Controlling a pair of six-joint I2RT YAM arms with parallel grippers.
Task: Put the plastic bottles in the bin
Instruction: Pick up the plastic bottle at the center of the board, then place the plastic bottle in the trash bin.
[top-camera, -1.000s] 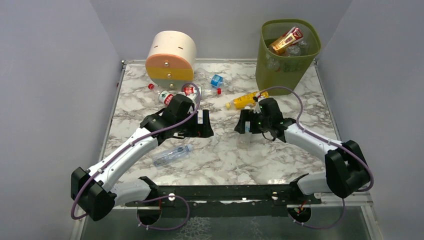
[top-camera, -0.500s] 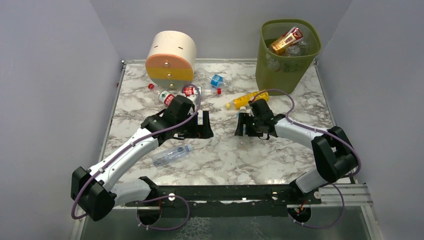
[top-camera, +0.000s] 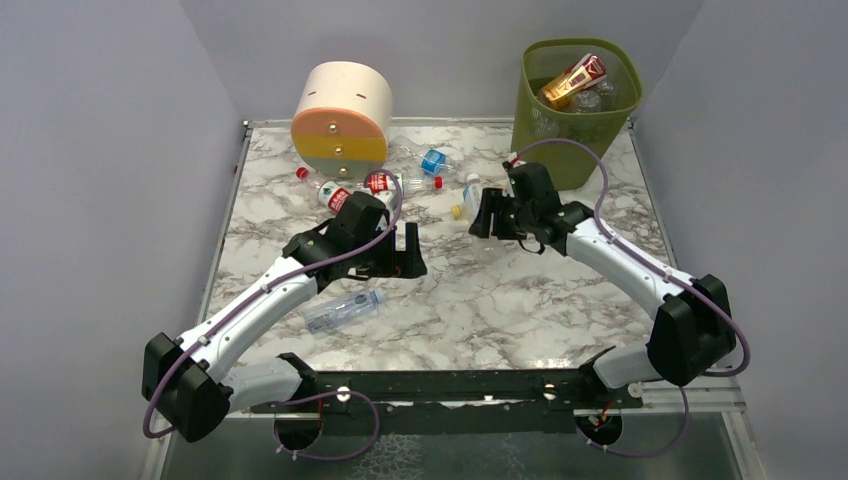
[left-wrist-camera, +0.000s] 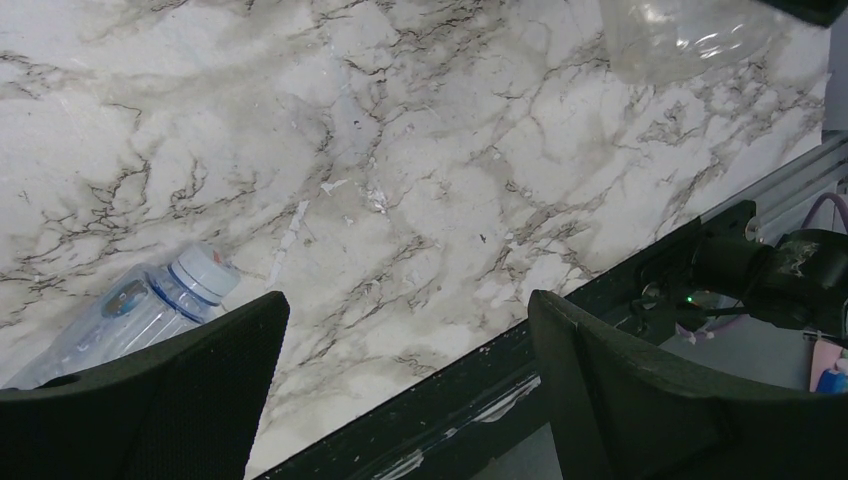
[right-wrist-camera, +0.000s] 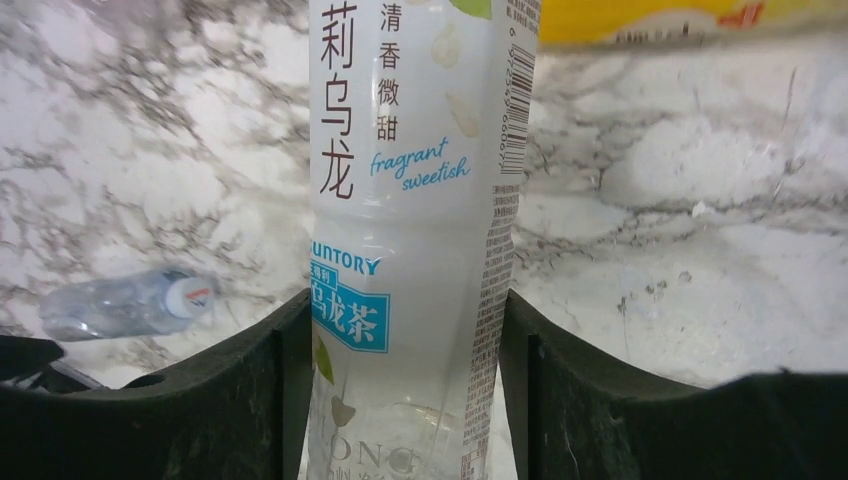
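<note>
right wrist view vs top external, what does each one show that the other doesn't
Only the right wrist: the right fingers pressed on both sides of a white-labelled bottle, its print legible. Only the top external: the bin with bottles inside, the round drawer box, the left arm. Both: the held bottle, the marble table, a clear bottle lying on it.
</note>
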